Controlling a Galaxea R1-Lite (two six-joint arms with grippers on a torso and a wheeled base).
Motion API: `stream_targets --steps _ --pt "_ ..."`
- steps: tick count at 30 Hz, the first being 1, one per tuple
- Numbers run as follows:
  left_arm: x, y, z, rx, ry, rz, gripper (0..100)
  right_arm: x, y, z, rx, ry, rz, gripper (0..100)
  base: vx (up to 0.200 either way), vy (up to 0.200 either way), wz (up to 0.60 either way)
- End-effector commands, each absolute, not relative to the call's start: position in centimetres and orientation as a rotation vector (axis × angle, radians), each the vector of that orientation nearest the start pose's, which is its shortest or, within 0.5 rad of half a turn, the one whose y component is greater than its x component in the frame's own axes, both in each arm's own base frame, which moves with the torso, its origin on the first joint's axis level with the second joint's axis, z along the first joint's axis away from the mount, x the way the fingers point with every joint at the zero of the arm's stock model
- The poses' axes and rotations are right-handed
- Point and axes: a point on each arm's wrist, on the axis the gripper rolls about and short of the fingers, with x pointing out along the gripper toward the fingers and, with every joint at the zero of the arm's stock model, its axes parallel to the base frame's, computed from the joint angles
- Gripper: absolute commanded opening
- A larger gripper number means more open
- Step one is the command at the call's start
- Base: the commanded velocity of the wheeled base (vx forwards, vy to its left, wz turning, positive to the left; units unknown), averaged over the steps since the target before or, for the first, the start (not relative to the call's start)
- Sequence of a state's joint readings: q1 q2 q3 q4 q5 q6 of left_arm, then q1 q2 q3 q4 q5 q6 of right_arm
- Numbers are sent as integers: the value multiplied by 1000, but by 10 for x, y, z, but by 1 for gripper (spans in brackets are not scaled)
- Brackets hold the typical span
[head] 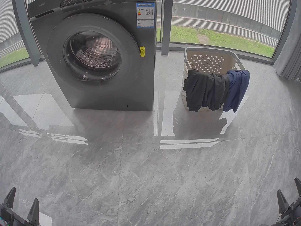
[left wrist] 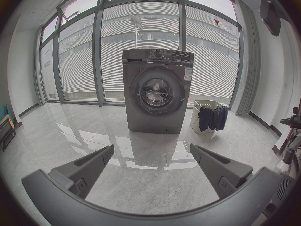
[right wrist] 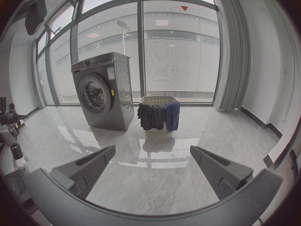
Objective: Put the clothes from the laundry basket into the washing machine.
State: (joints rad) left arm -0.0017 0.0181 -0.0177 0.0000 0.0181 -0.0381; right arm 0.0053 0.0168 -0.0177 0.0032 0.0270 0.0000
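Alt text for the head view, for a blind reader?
A grey washing machine stands on the floor; right of it, a white laundry basket has a black garment and a blue garment draped over its front rim. The left gripper and right gripper, both open, show at the bottom corners.

A: Washing machine (head: 94, 54)?
B: Dark grey front-loader, upright on the floor, drum visible through the round door.
A: Laundry basket (head: 207, 61)?
B: Off-white, perforated, upright, near the machine's right side. Black garment (head: 205, 90) and navy garment (head: 236, 87) draped over its front rim.
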Motion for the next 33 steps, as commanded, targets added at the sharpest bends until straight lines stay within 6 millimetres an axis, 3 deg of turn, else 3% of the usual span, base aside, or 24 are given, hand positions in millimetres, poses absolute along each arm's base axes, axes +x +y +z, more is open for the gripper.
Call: stream_targets --steps 1,9,13,28,33 --pt "-23 0 76 -40 3 17 100 -23 0 76 -1 6 34 100 0 0 0" --pt "-23 0 76 -40 3 17 100 -23 0 76 -1 5 34 100 0 0 -450" --pt "-23 0 76 -40 3 17 100 -23 0 76 -1 5 34 100 0 0 0" --pt "-23 0 76 -41 3 17 100 -23 0 76 -1 5 34 100 200 0 0" --pt "-23 0 76 -41 3 17 100 -23 0 76 -1 5 34 100 0 0 0"
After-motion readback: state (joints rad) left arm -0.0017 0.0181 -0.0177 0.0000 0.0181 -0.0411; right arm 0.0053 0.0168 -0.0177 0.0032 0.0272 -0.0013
